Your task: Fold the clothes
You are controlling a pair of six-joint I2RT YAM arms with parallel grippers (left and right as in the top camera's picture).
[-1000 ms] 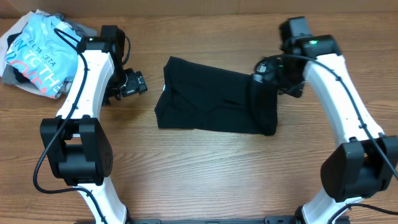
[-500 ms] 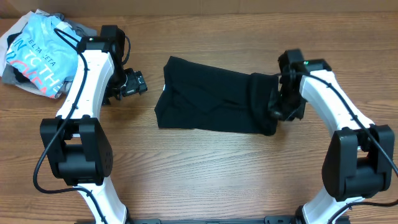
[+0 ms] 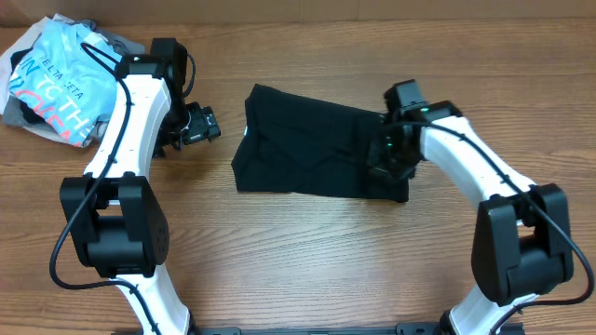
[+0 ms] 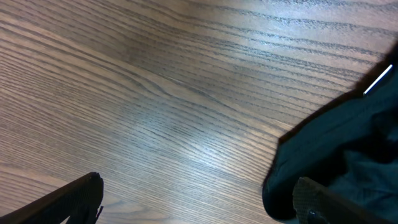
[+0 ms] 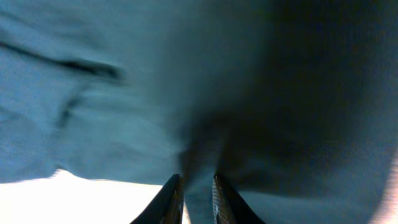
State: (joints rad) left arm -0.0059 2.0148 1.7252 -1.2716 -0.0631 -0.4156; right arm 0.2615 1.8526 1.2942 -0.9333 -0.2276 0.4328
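The clothes, a black T-shirt (image 3: 312,154), lie partly folded in the middle of the table. My right gripper (image 3: 384,160) is down on its right end, part open and holding no fabric. The right wrist view shows dark cloth (image 5: 261,87) filling the frame, with nothing squeezed between the slightly parted fingertips (image 5: 171,198) of that gripper (image 5: 196,198). My left gripper (image 3: 201,125) hovers open just left of the shirt. In the left wrist view its gripper (image 4: 199,205) spans bare wood, and the shirt's edge (image 4: 348,149) with a white label (image 4: 378,79) lies by the right finger (image 4: 317,200).
A pile of other garments sits at the table's far left corner: a light blue T-shirt with lettering (image 3: 51,79) on top of grey fabric (image 3: 119,44). Wooden tabletop (image 3: 307,251) stretches in front of the shirt.
The right gripper came down from the shirt's far right end, moved left and partly closed over the fabric at the right edge. The left arm has stayed still.
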